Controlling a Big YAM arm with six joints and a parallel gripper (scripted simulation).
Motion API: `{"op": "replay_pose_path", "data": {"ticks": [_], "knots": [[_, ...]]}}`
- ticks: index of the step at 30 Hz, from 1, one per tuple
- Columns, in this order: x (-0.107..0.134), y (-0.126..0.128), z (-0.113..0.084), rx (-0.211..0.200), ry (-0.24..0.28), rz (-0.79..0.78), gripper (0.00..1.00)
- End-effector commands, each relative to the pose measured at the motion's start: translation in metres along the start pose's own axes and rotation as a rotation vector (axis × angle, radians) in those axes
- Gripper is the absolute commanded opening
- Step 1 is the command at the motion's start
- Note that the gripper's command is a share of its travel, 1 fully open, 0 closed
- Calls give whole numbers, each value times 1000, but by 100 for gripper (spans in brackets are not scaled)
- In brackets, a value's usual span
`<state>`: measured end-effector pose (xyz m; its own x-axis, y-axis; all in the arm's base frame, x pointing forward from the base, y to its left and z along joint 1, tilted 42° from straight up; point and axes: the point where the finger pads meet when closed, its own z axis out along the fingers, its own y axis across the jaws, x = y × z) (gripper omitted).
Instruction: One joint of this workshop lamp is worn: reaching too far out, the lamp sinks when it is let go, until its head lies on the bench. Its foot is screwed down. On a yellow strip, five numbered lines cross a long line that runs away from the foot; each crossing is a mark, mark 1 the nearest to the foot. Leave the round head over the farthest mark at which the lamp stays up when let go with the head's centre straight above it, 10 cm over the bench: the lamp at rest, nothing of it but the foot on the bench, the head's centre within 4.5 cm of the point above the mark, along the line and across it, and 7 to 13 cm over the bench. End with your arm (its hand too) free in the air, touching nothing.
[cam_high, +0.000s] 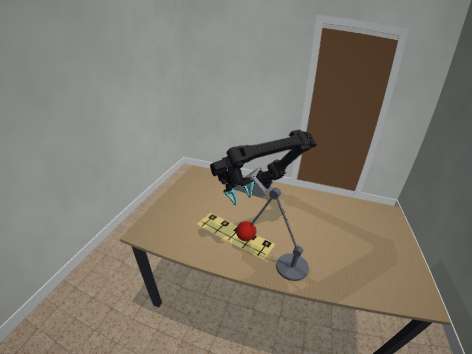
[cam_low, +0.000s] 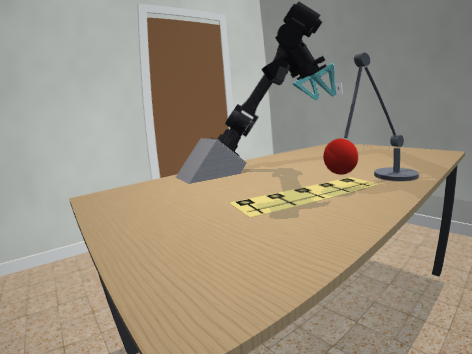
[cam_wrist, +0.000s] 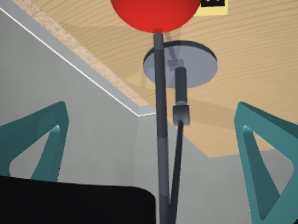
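Closest, the claw (cam_high: 242, 199) (cam_low: 325, 96) (cam_wrist: 151, 111): wide open, with nothing held, up in the air. Past the claw, the thin top rod (cam_high: 262, 209) (cam_low: 353, 102) (cam_wrist: 161, 100), seen in the gap but not pinched. At the end of that rod, the round red head (cam_high: 246, 231) (cam_low: 341, 156) (cam_wrist: 156, 12), hanging over the foot side of the yellow strip (cam_high: 202, 223) (cam_low: 260, 200) (cam_wrist: 220, 10) and off the bench (cam_high: 350, 225) (cam_low: 175, 250) (cam_wrist: 250, 60). Hard to tell just which mark. Farther off, the round foot (cam_high: 287, 270) (cam_low: 385, 174) (cam_wrist: 200, 75), flat on the wood.

Maybe at the letting-go and checking part now. Could go wrong: a slow sink, too small to see yet, from a reach too long for the worn joint. Also a bump to the rod or the top joint (cam_high: 275, 192) (cam_low: 362, 59), from swinging the claw back too low. Or a wrong stop, one mark too near, from never trying the next one out. Best to watch a bit, then pick.
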<state>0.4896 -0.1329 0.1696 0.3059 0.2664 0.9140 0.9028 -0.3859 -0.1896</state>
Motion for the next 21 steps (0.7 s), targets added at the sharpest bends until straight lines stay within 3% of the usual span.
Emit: {"op": "replay_pose_path", "data": {"ticks": [1, 12, 21], "knots": [[17, 7, -22, 14, 11, -29, 100], [2, 1, -2, -4, -1, -9, 100], [2, 1, -3, -5, 0, -7, 100]]}}
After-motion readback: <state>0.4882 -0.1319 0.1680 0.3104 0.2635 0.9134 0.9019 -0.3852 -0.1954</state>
